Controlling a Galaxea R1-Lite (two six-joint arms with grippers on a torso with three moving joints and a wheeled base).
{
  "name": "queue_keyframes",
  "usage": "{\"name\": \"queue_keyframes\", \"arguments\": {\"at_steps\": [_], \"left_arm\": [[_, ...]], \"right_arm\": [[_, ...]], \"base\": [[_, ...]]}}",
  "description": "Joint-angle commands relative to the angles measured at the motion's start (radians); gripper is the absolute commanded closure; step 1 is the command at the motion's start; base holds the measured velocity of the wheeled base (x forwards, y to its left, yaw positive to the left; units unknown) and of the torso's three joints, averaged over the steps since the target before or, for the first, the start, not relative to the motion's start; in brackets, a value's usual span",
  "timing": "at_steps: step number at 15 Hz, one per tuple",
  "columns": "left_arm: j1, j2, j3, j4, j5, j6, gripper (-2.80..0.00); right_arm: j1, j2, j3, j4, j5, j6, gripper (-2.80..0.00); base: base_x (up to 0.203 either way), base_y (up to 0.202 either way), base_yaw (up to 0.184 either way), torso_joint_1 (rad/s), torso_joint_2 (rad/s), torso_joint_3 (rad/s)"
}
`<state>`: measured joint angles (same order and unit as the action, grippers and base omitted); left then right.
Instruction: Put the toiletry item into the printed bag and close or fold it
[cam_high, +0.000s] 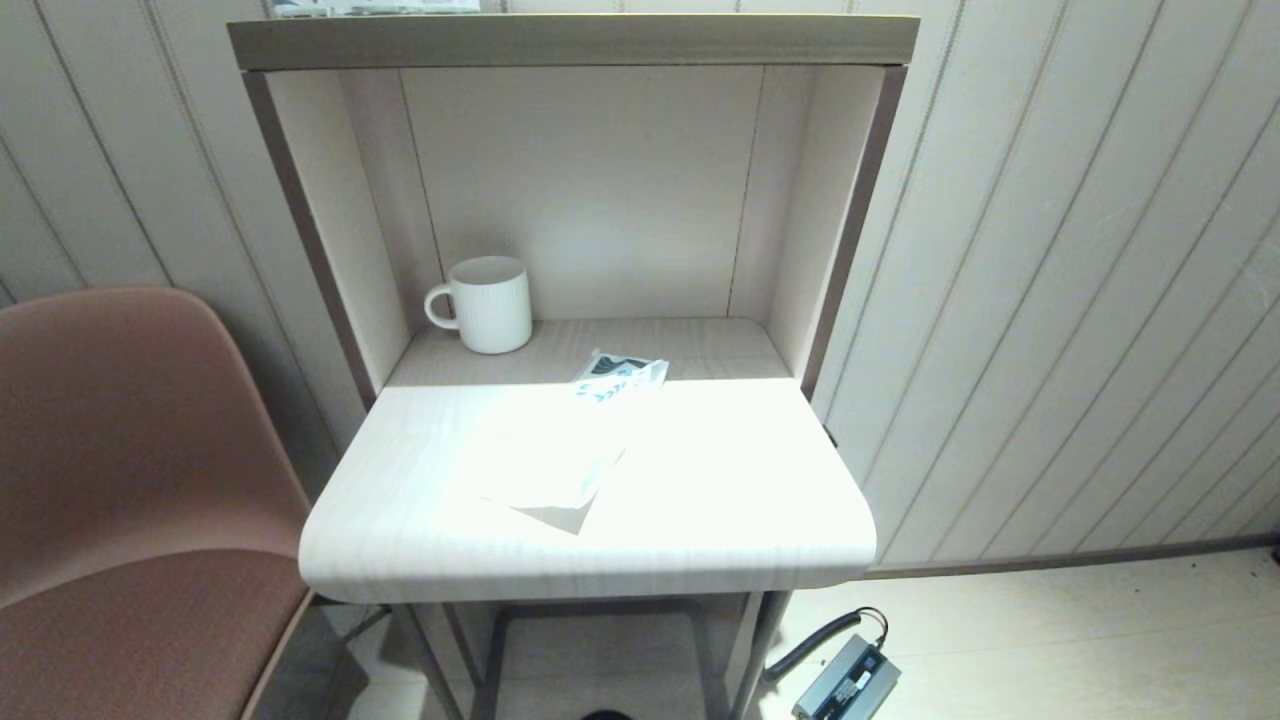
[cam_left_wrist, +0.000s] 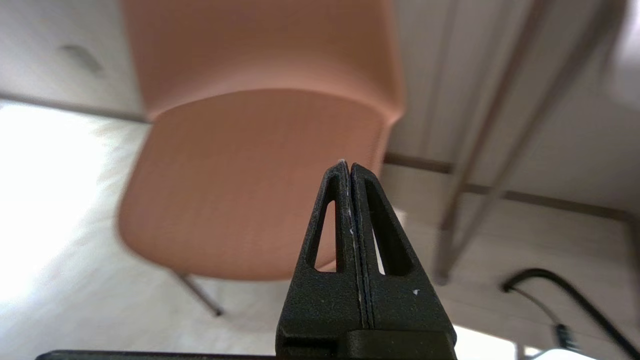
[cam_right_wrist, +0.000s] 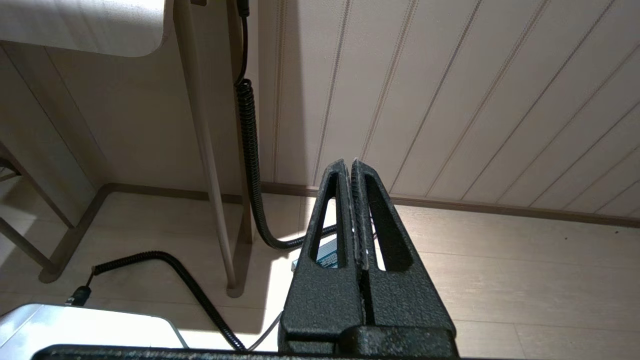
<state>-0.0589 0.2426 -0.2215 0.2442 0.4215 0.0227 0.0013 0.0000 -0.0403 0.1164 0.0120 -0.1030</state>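
Lying flat on the desk (cam_high: 720, 520), the white printed bag (cam_high: 575, 440) shows teal print; both grippers (cam_left_wrist: 349, 167) (cam_right_wrist: 351, 165) clenched empty

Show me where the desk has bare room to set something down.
Bare patches: the desk to the right of the printed bag, its front-left corner, and the alcove floor to the right of the mug. The crowded part is the centre, where the bag runs diagonally from mid-desk to the alcove edge.
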Motion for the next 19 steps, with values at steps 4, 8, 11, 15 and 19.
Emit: {"name": "queue_keyframes", "arguments": {"at_steps": [4, 8, 11, 15, 19], "left_arm": [[0.057, -0.243, 0.039, 0.060, -0.194, 0.153, 0.00], [0.058, -0.242, 0.112, 0.042, -0.512, 0.142, 0.00], [0.057, -0.243, 0.119, 0.036, -0.460, 0.071, 0.00], [0.057, -0.243, 0.117, 0.035, -0.412, -0.003, 0.00], [0.056, -0.243, 0.117, 0.035, -0.411, -0.004, 0.00]], "right_arm": [[0.000, 0.000, 0.002, 0.006, 0.003, -0.001, 0.00], [0.000, 0.000, 0.008, -0.010, -0.008, 0.040, 0.00], [0.000, 0.000, 0.011, -0.021, -0.015, 0.063, 0.00], [-0.001, 0.000, 0.013, -0.029, -0.017, 0.066, 0.00], [-0.001, 0.000, 0.016, -0.038, -0.018, 0.068, 0.00]], "base": [[0.000, 0.000, 0.000, 0.000, 0.00, 0.000], [0.000, 0.000, 0.000, 0.000, 0.00, 0.000], [0.000, 0.000, 0.000, 0.000, 0.00, 0.000], [0.000, 0.000, 0.000, 0.000, 0.00, 0.000], [0.000, 0.000, 0.000, 0.000, 0.00, 0.000]]}}
